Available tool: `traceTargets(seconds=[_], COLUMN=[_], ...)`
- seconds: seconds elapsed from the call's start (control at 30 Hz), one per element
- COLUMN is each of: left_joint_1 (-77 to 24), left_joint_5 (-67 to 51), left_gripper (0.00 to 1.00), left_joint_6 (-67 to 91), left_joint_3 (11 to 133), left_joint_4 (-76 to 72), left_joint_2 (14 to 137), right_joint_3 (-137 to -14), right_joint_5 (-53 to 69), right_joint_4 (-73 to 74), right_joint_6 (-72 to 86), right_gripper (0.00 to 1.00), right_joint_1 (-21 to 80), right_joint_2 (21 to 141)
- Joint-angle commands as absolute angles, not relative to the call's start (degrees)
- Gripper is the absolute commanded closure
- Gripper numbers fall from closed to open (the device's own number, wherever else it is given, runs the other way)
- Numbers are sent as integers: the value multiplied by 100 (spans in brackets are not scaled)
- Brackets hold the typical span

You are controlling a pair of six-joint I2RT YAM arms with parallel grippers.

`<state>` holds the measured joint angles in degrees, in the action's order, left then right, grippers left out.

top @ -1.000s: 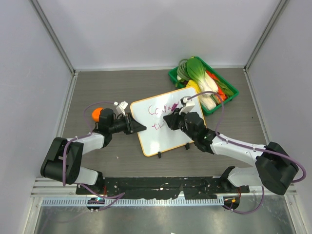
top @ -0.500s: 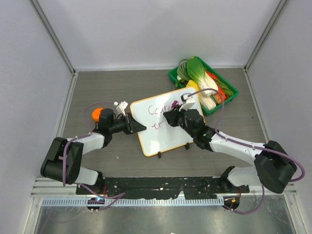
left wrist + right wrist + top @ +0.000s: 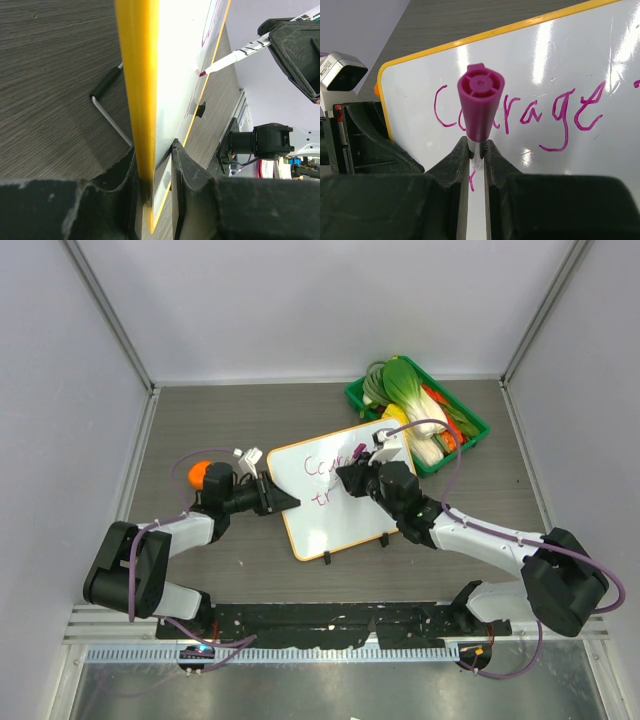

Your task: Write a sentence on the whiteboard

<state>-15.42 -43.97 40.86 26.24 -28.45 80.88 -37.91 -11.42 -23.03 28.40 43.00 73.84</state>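
– Whiteboard (image 3: 335, 520) location and attitude, please.

– It stands tilted on the table (image 3: 200, 420), between my two arms and just short of the green tray (image 3: 357, 400) of vegetables. The face is up and the two black clips are on the near edge. I judge its long axis to run from my left arm toward the tray, skewed so the right end sits farther from me. The writing follows that axis. From these views I can tell that one edge is raised off the table.

– Hands?

– The left gripper (image 3: 285, 500) is clamped narrow on the board's left edge, one finger on each side of the frame. The right gripper (image 3: 350, 480) is pinched tight on the purple marker (image 3: 480, 100), cap end toward the wrist camera and tip down at the board.

– Step in hand?

– Mid-writing. The sentence (image 3: 325, 472) reads "Courage" on the top line. Only the first strokes of the second line are down, and they are partly hidden by my fingers. The left wrist view shows the tip at the surface in that second line.

– Next move?

– In my judgement, carry the tip rightward along the lower line, parallel to the first. Contact should be light and even, with the left clamp bracing the board against drag. Pressing too hard risks skidding the board or smearing the ink.
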Motion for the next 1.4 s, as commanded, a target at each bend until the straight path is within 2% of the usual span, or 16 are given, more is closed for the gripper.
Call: traceTargets(seconds=[0.0,0.4,1.37], left_joint_1=[-1608,-1608,-1608], left_joint_5=[-3305,-3296,-3305], left_gripper=[100,100,100], left_joint_6=[3296,3287,3287], left_joint_3=[2549,2540,2540], left_joint_4=[-2057,-2057,-2048], left_joint_2=[8297,8288,8297], right_joint_3=[-3727,-3823,-3604], right_joint_5=[-1257,-1318,-1354], right_joint_4=[-2250,-2470,-2540], right_joint_6=[2742,2716,2733], right_gripper=[99,99,99], right_joint_1=[4263,4263,4263], right_joint_2=[7146,6724,7242])
